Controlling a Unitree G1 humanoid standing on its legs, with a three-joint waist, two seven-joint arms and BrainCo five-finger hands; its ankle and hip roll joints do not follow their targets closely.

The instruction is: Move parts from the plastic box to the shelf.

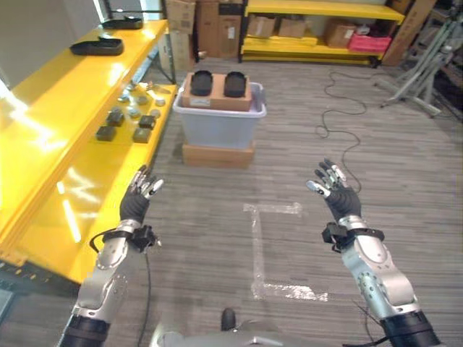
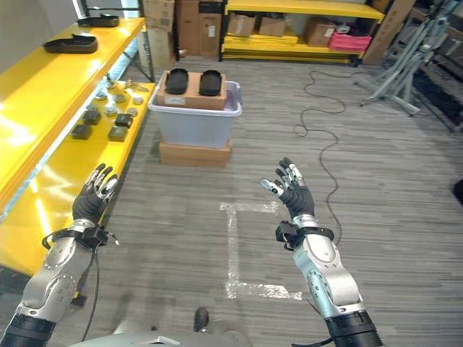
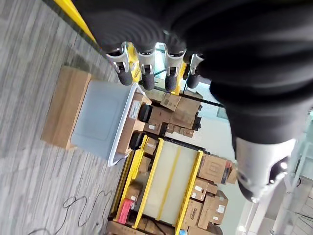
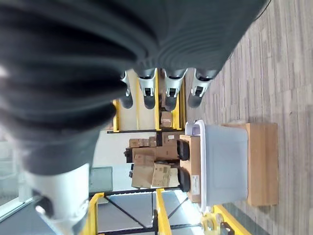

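Parts (image 1: 125, 124) small on yellow shelf (image 1: 79, 181), shapes unclear.

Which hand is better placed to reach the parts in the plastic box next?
Probably neither: left hand and right hand hang open, level, both short of the plastic box.

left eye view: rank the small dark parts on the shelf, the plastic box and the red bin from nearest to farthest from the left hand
From the left hand:
1. Small dark parts, on the yellow shelf just ahead.
2. Plastic box, on a cardboard box ahead.
3. Red bin, on the far rack.
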